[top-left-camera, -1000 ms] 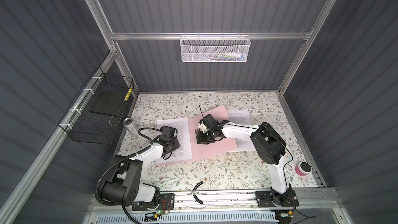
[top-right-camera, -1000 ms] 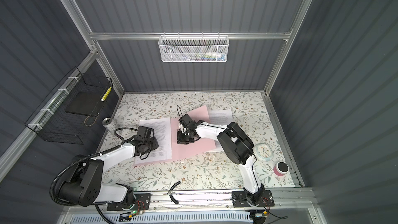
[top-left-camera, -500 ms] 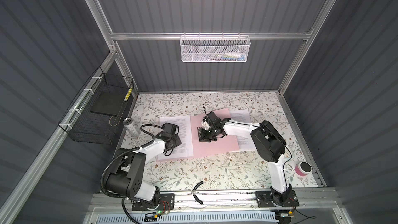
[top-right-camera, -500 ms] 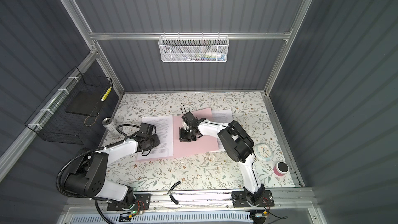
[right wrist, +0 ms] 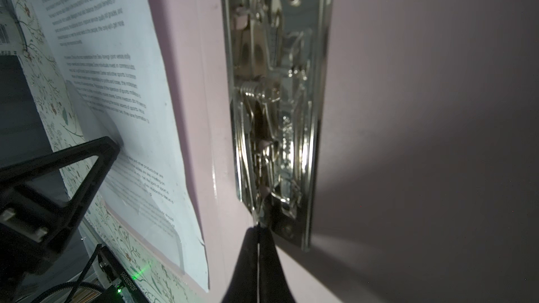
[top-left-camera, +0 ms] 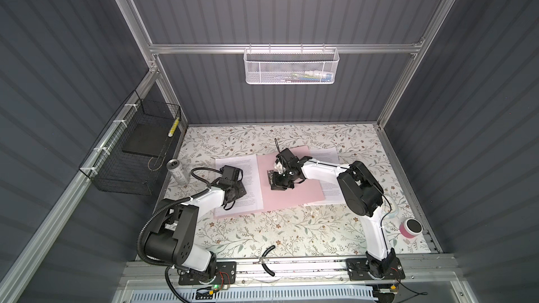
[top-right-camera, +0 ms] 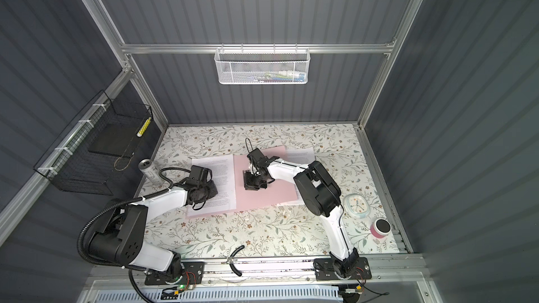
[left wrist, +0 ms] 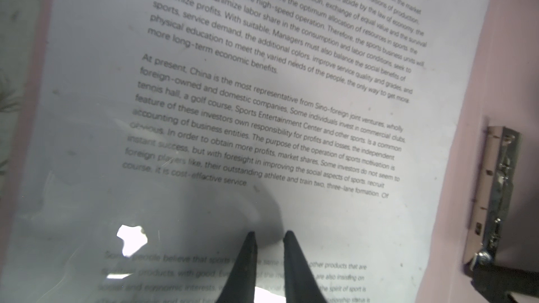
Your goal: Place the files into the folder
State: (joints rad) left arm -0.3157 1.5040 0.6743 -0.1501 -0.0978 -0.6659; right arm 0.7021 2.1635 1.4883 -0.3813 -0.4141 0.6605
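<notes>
since a second ago the left arm [top-left-camera: 204, 199] has pushed its elbow farther out over the surface [top-left-camera: 291, 228], so its forearm lies flatter; the right arm [top-left-camera: 320, 170] has shifted a little toward the back. a can [top-left-camera: 178, 170] stands just left of the open folder [top-left-camera: 294, 196]. the left end effector [left wrist: 268, 236] points down onto the files [top-left-camera: 250, 176], a printed sheet on the folder's left cover, its fingers slightly spread with their tips on the paper. the right arm reaches in low, wrist bent down. the right end effector [right wrist: 258, 233] is pressed together, tips touching the end of the clip [right wrist: 274, 106]; whether it pinches the lever, i cannot tell. loose sheets [top-left-camera: 326, 155] show past the right cover.
</notes>
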